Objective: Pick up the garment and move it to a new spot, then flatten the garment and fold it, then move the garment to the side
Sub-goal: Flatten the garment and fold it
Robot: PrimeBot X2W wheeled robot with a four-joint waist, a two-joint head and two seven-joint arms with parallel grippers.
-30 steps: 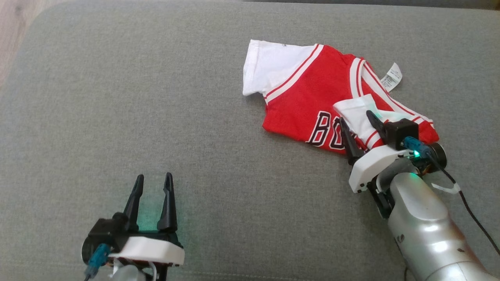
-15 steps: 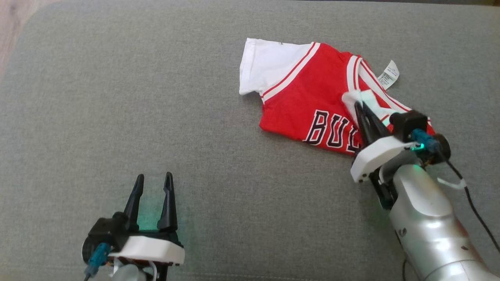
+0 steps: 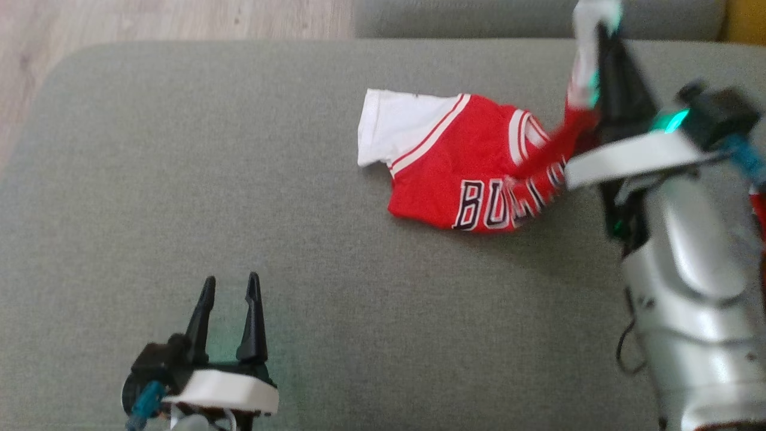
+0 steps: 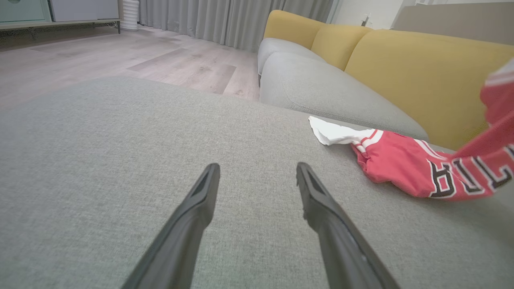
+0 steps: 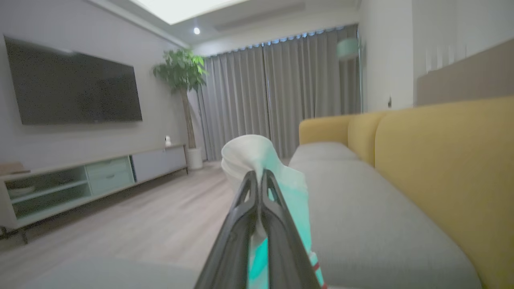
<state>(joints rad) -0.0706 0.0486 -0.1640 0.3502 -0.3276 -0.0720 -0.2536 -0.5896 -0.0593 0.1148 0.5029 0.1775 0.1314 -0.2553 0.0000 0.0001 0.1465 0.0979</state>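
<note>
while the right gripper stood raised at about one o'clock in the head view, its two dark fingers were pressed together on a white sleeve of the garment, holding that end up off the grey cushion. the rest of the red and white garment lay on the cushion near twelve o'clock, its other white sleeve flat on its nine o'clock side. the left gripper sat at seven o'clock with its fingers spread, well apart from the garment.
</note>
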